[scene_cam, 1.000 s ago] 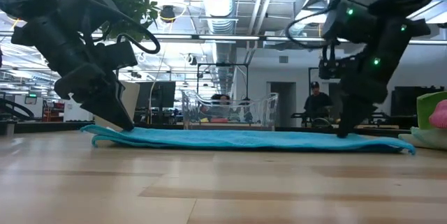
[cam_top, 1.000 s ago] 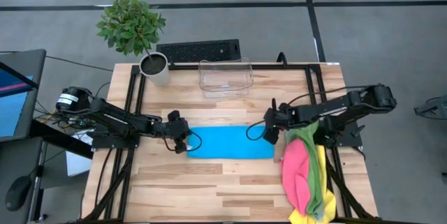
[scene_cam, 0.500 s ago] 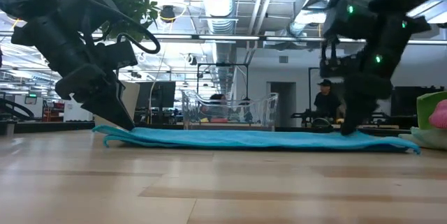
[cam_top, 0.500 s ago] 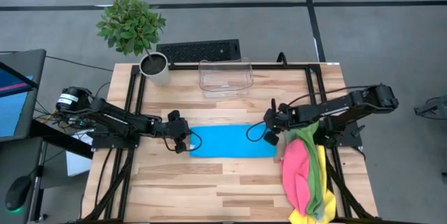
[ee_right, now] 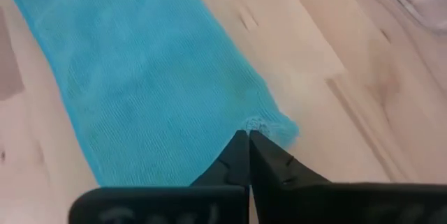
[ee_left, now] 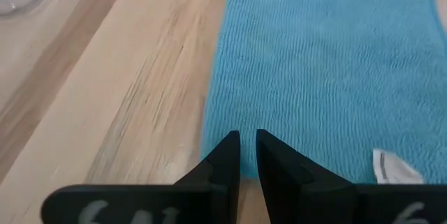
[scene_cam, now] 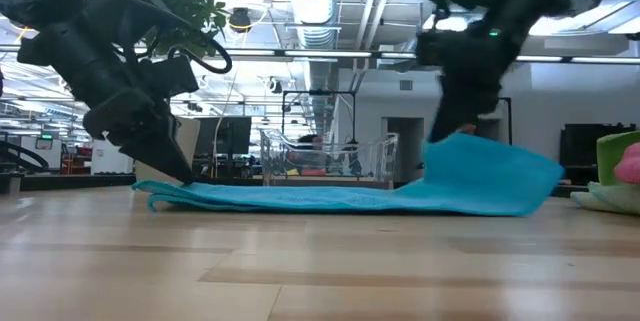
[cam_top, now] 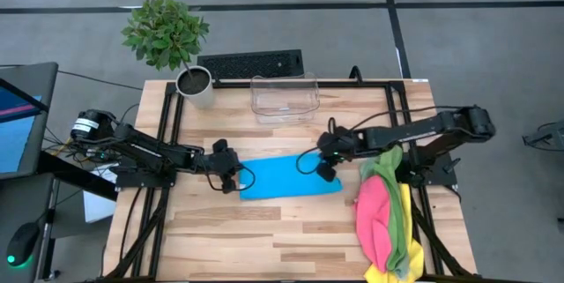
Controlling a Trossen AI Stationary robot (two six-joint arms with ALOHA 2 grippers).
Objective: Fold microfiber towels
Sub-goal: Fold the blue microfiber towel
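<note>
Blue towel: right end now lifted off the tabletop, flat a second ago.

Towel lies mid-frame in the high view, long axis left–right. Its right end peaks up in the low view, pinched in the right tool, which has clenched and shifted left. Left tool still clamps the left edge, arm low. Pile of pink, green and yellow towels sits lower right.
</note>
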